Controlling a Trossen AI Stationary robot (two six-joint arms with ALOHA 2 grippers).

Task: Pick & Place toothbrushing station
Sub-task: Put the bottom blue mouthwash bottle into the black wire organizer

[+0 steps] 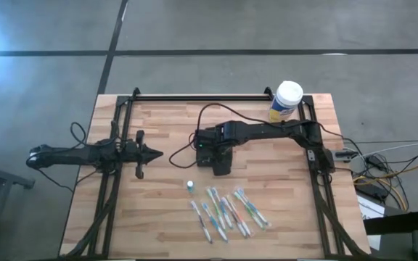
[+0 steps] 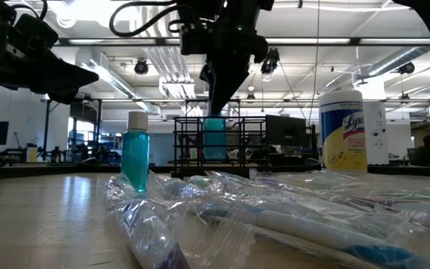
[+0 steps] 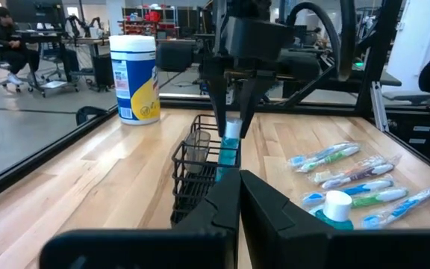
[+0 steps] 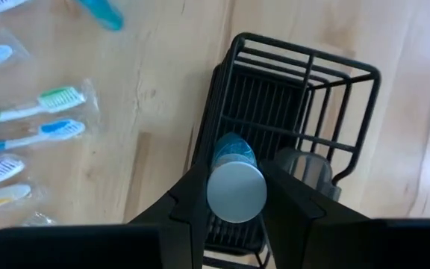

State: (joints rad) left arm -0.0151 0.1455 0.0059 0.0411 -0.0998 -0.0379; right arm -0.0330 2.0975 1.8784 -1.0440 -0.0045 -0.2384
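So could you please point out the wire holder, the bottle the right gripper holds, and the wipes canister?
wire holder (image 4: 327, 75): right wrist view, top rim bar.
blue bottle (image 4: 236, 190): right wrist view, white cap.
wipes canister (image 3: 134, 82): left wrist view, label.

Robotics lab, open-plan industrial hall. Wooden table (image 1: 165, 123) stands on a polished concrete floor (image 1: 49, 80) marked with dark lines. Low view, background: exposed ceiling ducts (image 2: 163, 63), strip lights, rows of monitors (image 2: 286, 131). Left wrist view, upper left: a seated person (image 3: 2, 37) at a workstation among further equipment.
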